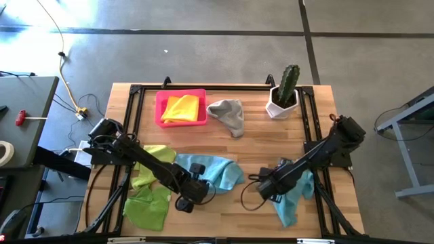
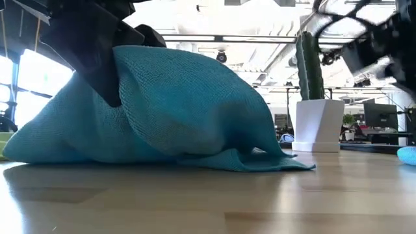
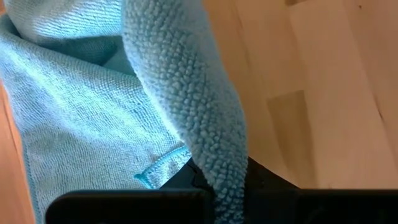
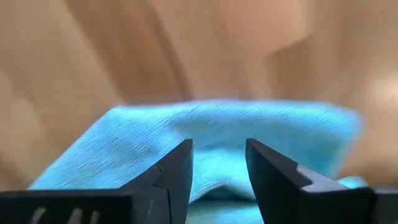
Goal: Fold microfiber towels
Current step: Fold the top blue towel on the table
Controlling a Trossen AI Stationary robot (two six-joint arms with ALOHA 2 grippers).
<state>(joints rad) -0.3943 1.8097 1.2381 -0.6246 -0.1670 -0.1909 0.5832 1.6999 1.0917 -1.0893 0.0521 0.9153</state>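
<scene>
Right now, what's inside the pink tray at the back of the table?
A yellow towel lies crumpled inside the pink tray, covering most of the floor. Whether anything sits beneath it cannot be seen. The grey towel lies outside, beside it.

Wooden table (image 1: pixel 251 146) with black frame. Resting on it — pink tray (image 1: pixel 163 118), potted cactus (image 1: pixel 283 95), grey towel (image 1: pixel 229 114), two light blue towels (image 1: pixel 220 171), lime (image 1: pixel 150 163) and green (image 1: pixel 149 209) towels.

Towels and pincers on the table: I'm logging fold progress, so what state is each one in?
Left pincer: shut on the middle blue towel.
Middle blue towel: bunched, unfolded.
Right pincer: open, over the right blue towel.
Right blue towel: crumpled.
Yellow towel: in the pink tray.
Grey towel: crumpled.
Lime towel, green towel: unfolded.
</scene>
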